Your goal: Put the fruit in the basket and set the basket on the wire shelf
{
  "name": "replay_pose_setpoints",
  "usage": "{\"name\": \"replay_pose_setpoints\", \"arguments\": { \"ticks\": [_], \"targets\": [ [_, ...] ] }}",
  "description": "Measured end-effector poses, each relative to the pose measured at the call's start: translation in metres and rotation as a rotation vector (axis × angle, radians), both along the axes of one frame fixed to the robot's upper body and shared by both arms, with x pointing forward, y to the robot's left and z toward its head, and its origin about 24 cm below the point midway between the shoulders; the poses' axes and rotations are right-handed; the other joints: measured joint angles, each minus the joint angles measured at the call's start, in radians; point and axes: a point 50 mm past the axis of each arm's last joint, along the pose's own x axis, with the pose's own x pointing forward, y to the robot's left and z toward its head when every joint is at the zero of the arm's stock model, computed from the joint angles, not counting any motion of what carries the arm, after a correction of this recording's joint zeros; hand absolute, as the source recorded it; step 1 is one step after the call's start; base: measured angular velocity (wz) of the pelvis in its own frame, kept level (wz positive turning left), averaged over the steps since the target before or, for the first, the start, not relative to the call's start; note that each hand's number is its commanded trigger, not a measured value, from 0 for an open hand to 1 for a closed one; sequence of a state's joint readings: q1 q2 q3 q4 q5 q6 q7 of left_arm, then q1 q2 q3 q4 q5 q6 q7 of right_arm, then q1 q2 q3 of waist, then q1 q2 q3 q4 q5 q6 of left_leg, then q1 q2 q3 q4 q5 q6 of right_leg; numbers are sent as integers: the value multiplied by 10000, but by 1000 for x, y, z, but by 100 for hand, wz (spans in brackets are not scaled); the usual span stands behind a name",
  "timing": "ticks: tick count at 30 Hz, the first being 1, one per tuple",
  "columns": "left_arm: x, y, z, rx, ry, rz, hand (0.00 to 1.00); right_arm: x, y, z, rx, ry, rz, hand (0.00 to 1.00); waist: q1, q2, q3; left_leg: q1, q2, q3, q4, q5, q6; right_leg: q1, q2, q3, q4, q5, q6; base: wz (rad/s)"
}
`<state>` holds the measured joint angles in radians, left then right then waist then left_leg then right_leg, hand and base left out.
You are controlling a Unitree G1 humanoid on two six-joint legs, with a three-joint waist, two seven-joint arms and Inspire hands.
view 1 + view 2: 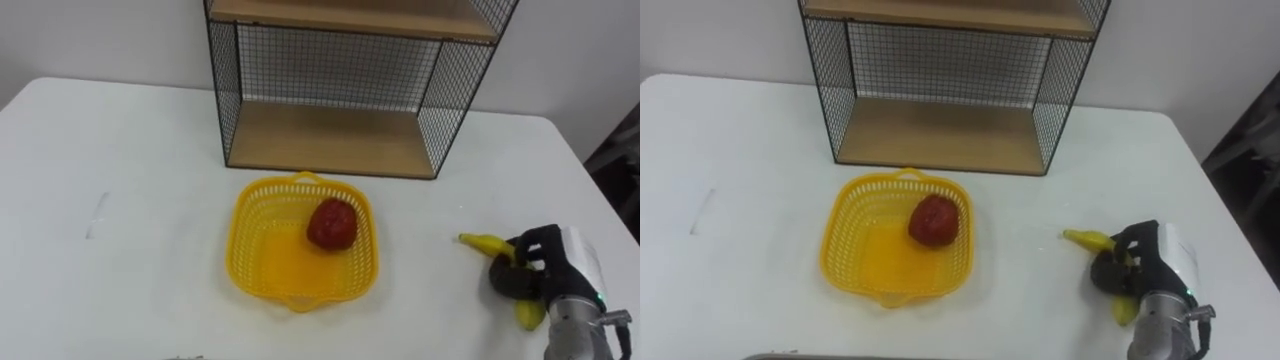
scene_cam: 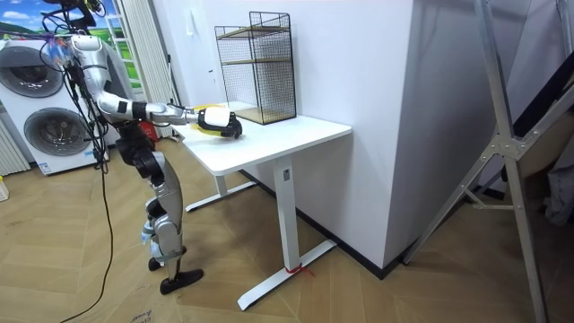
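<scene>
A yellow plastic basket (image 1: 262, 250) (image 1: 855, 255) lies on the white table in front of the wire shelf. A red fruit (image 1: 332, 223) (image 1: 935, 220) rests inside it, toward its right side. At the table's right a yellow banana (image 1: 486, 243) (image 1: 1086, 239) lies under my right hand (image 1: 535, 268) (image 1: 1137, 268), whose dark fingers are curled round its middle. The banana's tip sticks out to the left of the hand and its other end shows below. In the room view the right hand (image 2: 224, 124) reaches over the table's edge.
A black wire shelf (image 1: 340, 90) (image 1: 945, 85) with wooden boards stands at the back of the table (image 1: 120, 200); its lower board is bare. In the room view the robot stands at the table's side, with washing machines (image 2: 40, 108) behind it.
</scene>
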<state>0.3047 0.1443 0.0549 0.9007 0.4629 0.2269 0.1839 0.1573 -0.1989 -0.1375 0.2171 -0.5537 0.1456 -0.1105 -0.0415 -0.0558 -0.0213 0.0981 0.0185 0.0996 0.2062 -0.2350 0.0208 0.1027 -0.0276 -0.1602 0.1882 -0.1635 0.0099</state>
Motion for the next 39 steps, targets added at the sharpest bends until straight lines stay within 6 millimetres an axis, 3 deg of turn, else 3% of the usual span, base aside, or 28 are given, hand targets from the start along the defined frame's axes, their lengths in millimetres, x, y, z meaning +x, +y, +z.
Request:
{"name": "replay_pose_setpoints", "arguments": {
  "ticks": [2,4,6,13,15,21,39],
  "targets": [
    [1,-1,0,-101,-76,-32,0,3,5,7,120,-74,377,100,15,37,46,-21,-11,77,-31,5,-3,-81,9,107,31,4,-7,-14],
    [6,-3,-1,-276,-233,72,0,12,18,22,304,-564,988,100,-13,59,179,-30,-9,186,-58,23,3,-202,10,219,158,4,-7,-15],
    [10,-3,-2,-380,-345,208,0,18,29,36,314,-1120,1490,100,-12,72,251,-56,-13,211,-58,26,8,-235,6,236,154,4,-7,-5],
    [12,-6,-3,-709,-569,90,0,34,44,75,648,-2937,2142,100,121,-8,221,-224,9,297,-26,26,9,-421,21,224,150,4,-7,0],
    [12,-8,-3,-925,-566,-42,0,35,52,101,855,-4168,2550,100,161,11,218,-363,10,290,11,28,10,-540,16,200,146,4,-7,0],
    [7,-11,-4,-1166,-390,-192,0,37,65,129,1091,-5521,3295,100,261,74,210,-333,16,291,-2,28,10,-513,24,259,141,4,-7,0],
    [27,-17,-5,-1579,-616,-1258,0,33,121,125,1633,-4219,6686,100,822,58,208,-394,36,258,-57,40,-13,-543,52,209,136,20,-31,1]
  ]
}}
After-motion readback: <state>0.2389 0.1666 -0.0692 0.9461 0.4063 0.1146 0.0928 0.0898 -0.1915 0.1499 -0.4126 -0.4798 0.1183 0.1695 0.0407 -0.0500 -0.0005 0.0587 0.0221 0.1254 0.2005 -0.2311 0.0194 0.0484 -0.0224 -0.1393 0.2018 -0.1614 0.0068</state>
